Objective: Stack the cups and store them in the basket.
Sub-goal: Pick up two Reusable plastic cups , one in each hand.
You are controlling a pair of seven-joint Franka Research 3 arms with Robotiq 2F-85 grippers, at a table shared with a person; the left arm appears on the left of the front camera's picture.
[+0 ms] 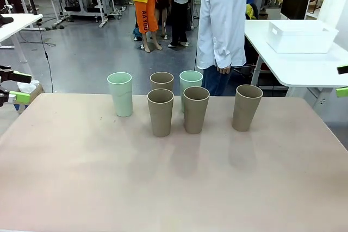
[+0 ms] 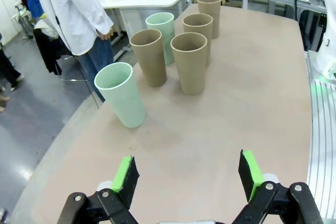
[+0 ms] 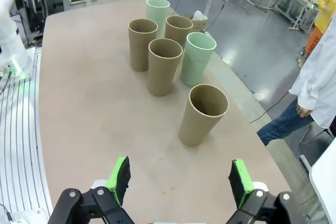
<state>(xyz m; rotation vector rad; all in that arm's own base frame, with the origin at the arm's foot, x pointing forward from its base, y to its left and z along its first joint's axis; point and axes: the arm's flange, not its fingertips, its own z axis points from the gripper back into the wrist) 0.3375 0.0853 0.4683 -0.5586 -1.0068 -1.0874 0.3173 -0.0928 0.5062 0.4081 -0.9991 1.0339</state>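
While the left gripper (image 2: 186,174) and the right gripper (image 3: 178,179) hang spread wide and empty over the table (image 1: 163,188), six cups (image 1: 195,108) stand upright beyond: three tan in front, two mint and one tan behind. Farther off, the white basket (image 1: 300,36) sits on a separate table (image 1: 304,69) beside a person (image 1: 222,20).

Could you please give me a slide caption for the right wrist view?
Open right gripper above the table, facing six upright unstacked cups: four tan, two mint.
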